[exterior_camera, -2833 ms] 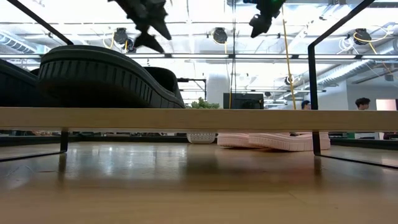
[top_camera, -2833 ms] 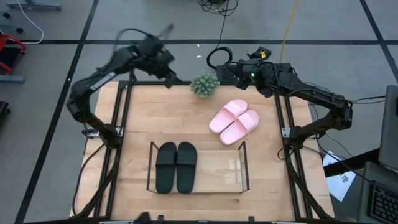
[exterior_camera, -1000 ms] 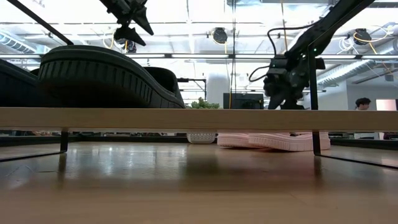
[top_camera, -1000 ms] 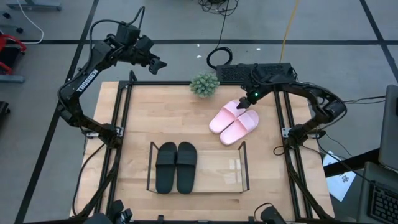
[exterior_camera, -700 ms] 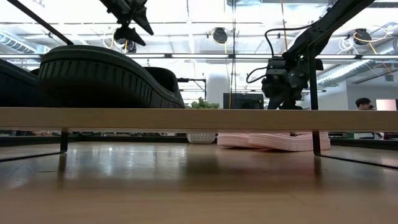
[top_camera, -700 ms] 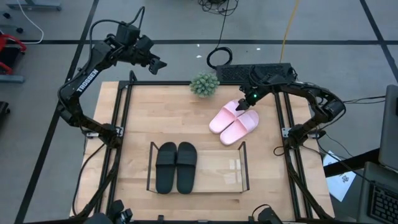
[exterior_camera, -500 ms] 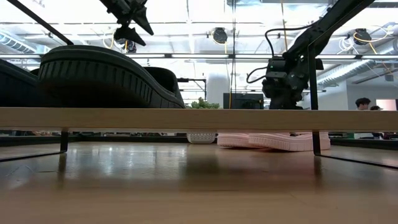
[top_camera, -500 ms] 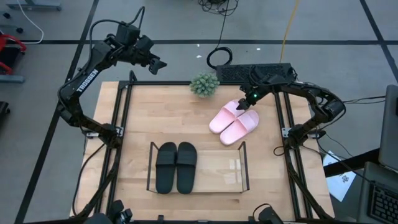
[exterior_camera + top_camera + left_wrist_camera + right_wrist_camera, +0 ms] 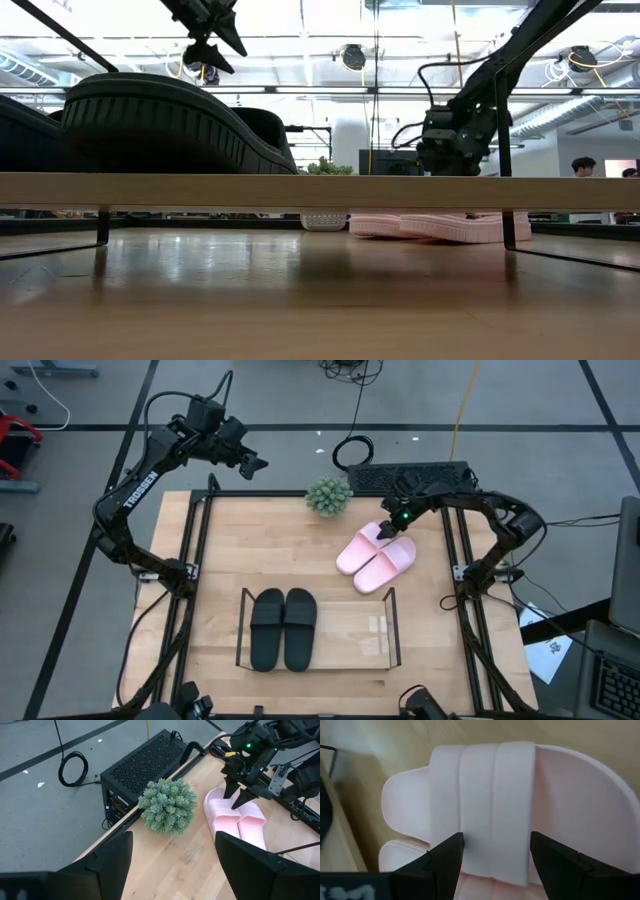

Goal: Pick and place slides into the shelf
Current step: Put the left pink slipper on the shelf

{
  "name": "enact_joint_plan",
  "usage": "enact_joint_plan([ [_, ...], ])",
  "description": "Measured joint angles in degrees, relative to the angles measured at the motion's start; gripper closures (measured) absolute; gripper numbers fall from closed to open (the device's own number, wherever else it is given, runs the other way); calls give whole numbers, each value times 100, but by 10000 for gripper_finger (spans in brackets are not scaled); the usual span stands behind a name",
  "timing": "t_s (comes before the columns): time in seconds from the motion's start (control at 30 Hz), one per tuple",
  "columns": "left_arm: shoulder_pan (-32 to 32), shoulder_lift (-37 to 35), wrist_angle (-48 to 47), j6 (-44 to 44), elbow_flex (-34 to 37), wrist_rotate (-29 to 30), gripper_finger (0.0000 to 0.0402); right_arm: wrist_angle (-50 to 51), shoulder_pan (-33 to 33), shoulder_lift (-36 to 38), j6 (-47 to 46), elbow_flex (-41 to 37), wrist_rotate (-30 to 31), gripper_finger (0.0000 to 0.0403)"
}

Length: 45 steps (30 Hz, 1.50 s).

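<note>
The pale pink pair (image 9: 375, 555) lies soles down on the bare table near the far right corner, side by side. My right gripper (image 9: 393, 532) is open just above the farther pink slide. In the right wrist view its fingers (image 9: 445, 862) stand over the wide strap (image 9: 490, 805), with no touch showing. The black pair (image 9: 283, 628) sits side by side in the left half of the wooden shelf (image 9: 350, 632). My left gripper (image 9: 250, 460) is open, raised beyond the table's far left corner.
A small green plant (image 9: 327, 495) stands at the far edge, left of the pink pair. A black perforated box (image 9: 145, 762) sits just behind the table. The shelf's right half holds nothing. Black table frame rails (image 9: 455, 560) run along both sides.
My right gripper has come down a long way and shifted slightly toward the table's left, still open above the farther pink slide's strap. The slides have stayed where they were, and my left arm has moved a little.
</note>
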<state>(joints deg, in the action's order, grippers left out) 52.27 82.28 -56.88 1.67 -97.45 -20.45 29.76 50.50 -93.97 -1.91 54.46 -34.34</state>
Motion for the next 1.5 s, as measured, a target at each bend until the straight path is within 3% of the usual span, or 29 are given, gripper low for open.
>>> enact_joint_plan([
  [0.23,-2,0,-2,7,1,0,117,-230,0,-276,-176,0,-810,182],
  [0.37,-2,0,0,-25,2,0,117,-233,0,-348,-178,-2,-1225,204],
  [0.5,-2,0,0,-28,2,0,117,-263,1,-372,-178,-2,-1220,250],
  [0.73,-2,0,-1,-33,2,0,117,-571,0,-372,-215,-4,-1261,373],
  [0.8,-2,0,-2,-38,2,0,117,-667,0,-372,-223,-4,-1273,393],
  [0.9,-2,0,-2,-46,2,0,117,-849,46,-372,-530,-4,-1337,391],
  [1.07,-2,0,-2,-44,2,0,117,-1266,233,-339,-1072,-9,-2147,398],
  [1.17,-2,0,-2,-44,2,0,117,-1275,322,-163,-1213,4,-2273,399],
  [1.3,0,0,-2,-47,2,0,117,-1123,490,238,-1225,7,-2303,400],
  [1.5,-2,0,-3,-160,2,0,117,-888,651,1158,-1631,11,-2971,401],
])
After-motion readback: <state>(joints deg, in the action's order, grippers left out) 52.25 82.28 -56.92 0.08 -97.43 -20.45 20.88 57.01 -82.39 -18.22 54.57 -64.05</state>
